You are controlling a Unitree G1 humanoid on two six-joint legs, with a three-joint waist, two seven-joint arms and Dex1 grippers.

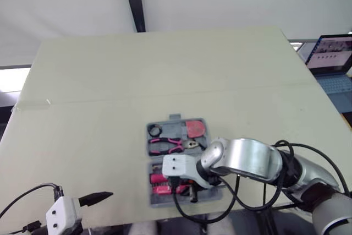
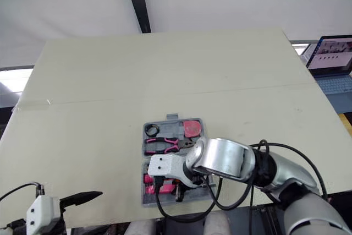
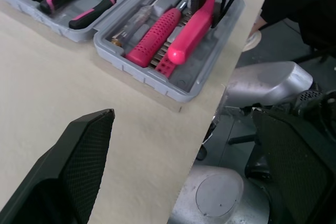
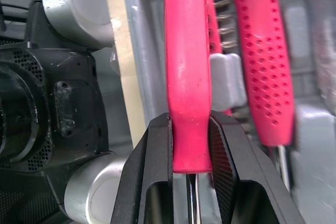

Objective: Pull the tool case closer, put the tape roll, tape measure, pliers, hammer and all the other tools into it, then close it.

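Observation:
The grey tool case [image 1: 206,122] lies open near the table's front edge. Its far half holds a black tape roll [image 1: 154,130], pink-handled pliers [image 1: 165,146] and a red tape measure [image 1: 193,129]. My right gripper [image 4: 190,145] is shut on a red-handled hammer [image 4: 186,77], holding it over the case's near half beside a pink tool with a dotted grip [image 4: 262,66]. The left wrist view shows that red handle [image 3: 191,32] held over the tray. My left gripper [image 1: 96,197] hovers open over the table at the front left, well clear of the case.
An open laptop [image 1: 330,53] stands off the table's right side. The case's near wall [image 3: 173,90] sits close to the table's front edge [image 3: 210,114]. A seam [image 1: 165,96] runs across the tabletop behind the case.

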